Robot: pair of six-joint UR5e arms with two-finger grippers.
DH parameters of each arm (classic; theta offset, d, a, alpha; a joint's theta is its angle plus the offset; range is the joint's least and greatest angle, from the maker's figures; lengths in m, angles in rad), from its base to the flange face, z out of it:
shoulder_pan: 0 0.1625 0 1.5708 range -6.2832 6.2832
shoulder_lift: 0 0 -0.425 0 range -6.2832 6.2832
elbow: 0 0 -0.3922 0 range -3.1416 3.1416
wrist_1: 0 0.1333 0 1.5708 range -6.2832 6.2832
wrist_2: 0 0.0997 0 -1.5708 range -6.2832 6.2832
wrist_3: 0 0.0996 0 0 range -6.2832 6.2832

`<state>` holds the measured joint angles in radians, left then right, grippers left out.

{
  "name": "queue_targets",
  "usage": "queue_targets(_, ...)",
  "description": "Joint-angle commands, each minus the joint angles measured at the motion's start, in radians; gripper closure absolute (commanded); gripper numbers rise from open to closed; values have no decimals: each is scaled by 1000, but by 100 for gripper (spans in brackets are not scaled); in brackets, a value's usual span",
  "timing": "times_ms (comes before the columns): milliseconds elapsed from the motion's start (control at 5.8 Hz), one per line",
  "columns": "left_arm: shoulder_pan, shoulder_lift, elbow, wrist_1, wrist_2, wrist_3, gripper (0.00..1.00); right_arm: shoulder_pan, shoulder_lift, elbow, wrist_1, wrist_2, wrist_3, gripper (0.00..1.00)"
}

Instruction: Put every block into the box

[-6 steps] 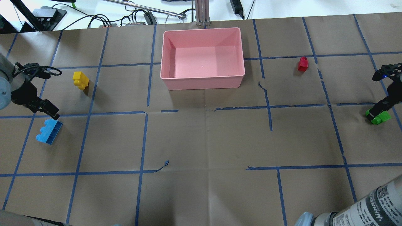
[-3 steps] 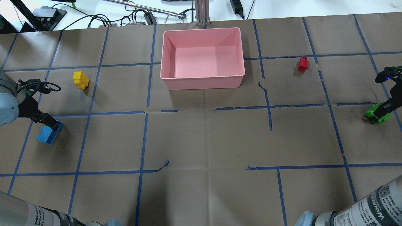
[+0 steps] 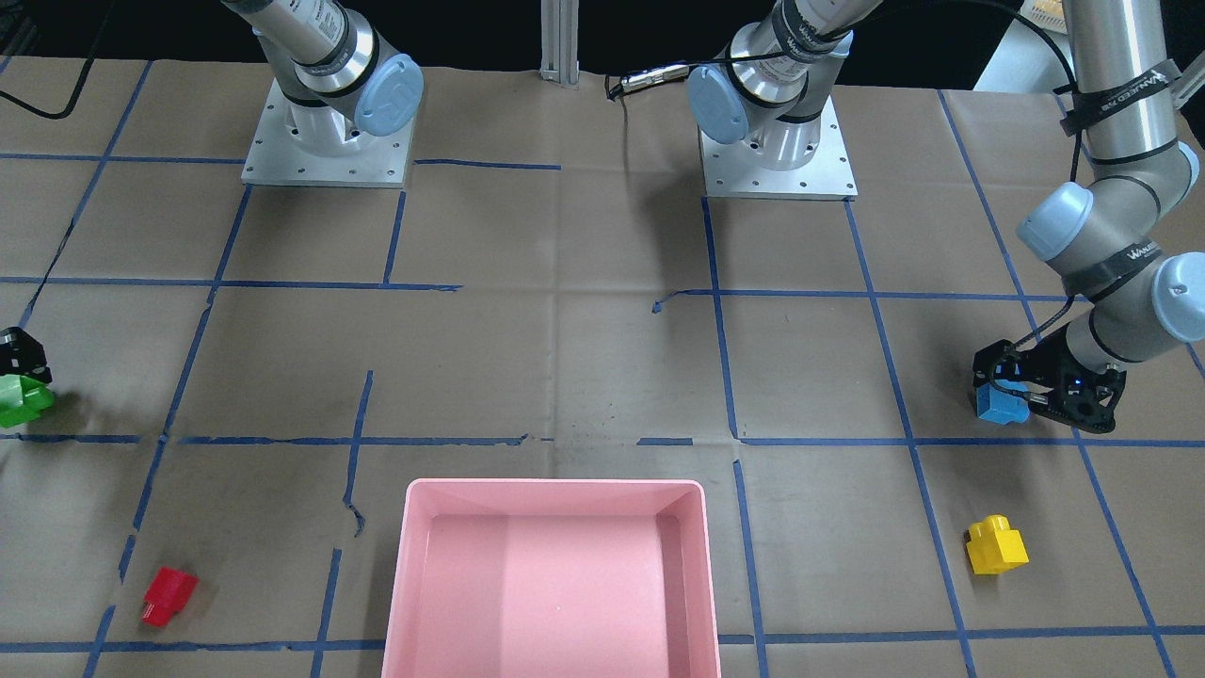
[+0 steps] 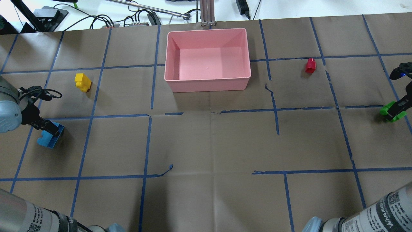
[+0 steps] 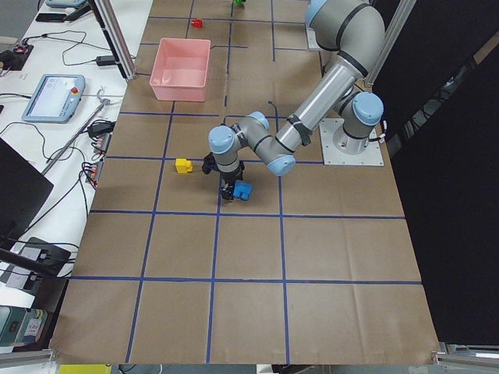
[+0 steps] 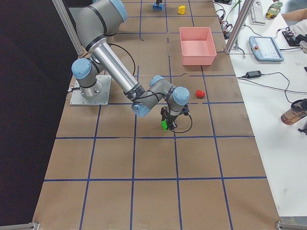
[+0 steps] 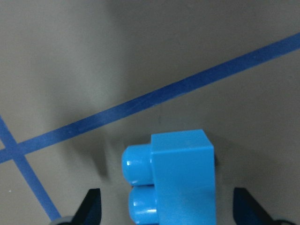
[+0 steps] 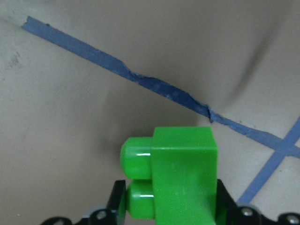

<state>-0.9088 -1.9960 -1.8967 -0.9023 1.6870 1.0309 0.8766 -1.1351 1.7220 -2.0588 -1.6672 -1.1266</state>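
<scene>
My left gripper [image 4: 51, 130] is open and low around the blue brick [image 4: 45, 140], which lies on the table; the left wrist view shows the blue brick [image 7: 178, 183] between the fingers with a gap on each side. My right gripper [image 4: 395, 109] is shut on the green brick [image 4: 390, 112]; the right wrist view shows the green brick [image 8: 183, 178] gripped on both sides, just above the paper. The yellow brick [image 4: 82, 82] and the small red brick [image 4: 310, 65] lie on the table. The pink box [image 4: 207, 85] stands empty at the far middle.
Brown paper with blue tape lines covers the table [image 4: 209, 145]. Cables and a metal post [image 4: 207, 13] lie beyond the far edge, behind the box. Both arm bases [image 3: 329, 141] stand on the robot's side.
My left gripper has come down around the blue brick. My right gripper has closed on the green brick and carried it a little farther and to the right.
</scene>
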Motion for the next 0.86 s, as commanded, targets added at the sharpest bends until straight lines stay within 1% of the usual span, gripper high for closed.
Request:
queue_targets(0,-1,-15,-2,-4,-1,4,28,43,-41,-133,162,12,95,73)
queue_targets(172,-5,-9,-2,-9,-3,3,72,117,-45,-236,293,11,187,73)
queue_targets(345,-4,-9,-1,-12,-6,3,100,181,-57,-345,444,21,309,73)
queue_targets(517,-19,9,16,-54,-6,-9,100,253,-57,-416,545,52,447,73)
queue_targets(690,-48,32,57,-146,-13,-46,100,347,-58,-447,569,57,590,72)
